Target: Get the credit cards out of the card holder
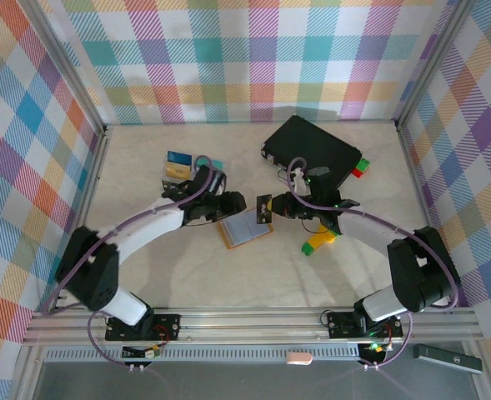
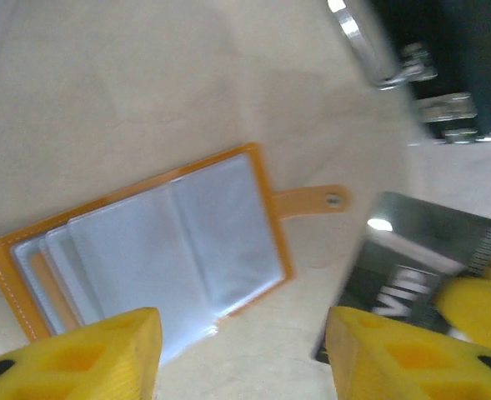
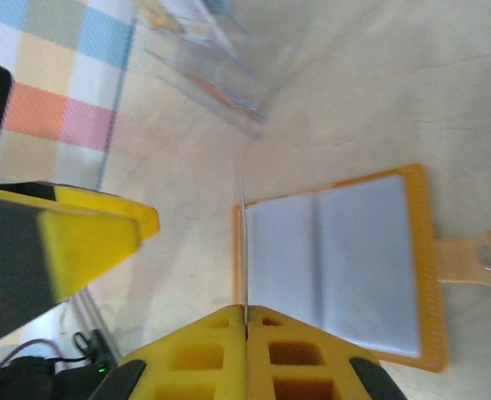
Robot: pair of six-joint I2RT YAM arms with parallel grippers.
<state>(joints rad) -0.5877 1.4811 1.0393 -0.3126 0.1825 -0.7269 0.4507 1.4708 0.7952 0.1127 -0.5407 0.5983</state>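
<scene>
Leather-look orange card holder [image 2: 157, 258] with glossy plastic sleeves [image 2: 228, 225]; shiny metal latches [image 2: 445, 108] on matt black case [image 2: 453, 42]

One holder [image 1: 245, 232] is on the bench [image 1: 145, 275]. One dark card [image 1: 263, 209] is outside it. More cards [image 1: 178, 160] sit in one cluster at the back left. Three of them tell apart by colour, one blue, one yellow-gold and one teal, but the full number cannot be told. There is one black case [image 1: 312, 143], one green-and-yellow block [image 1: 320, 242] and one red-and-green piece [image 1: 359, 167].
</scene>
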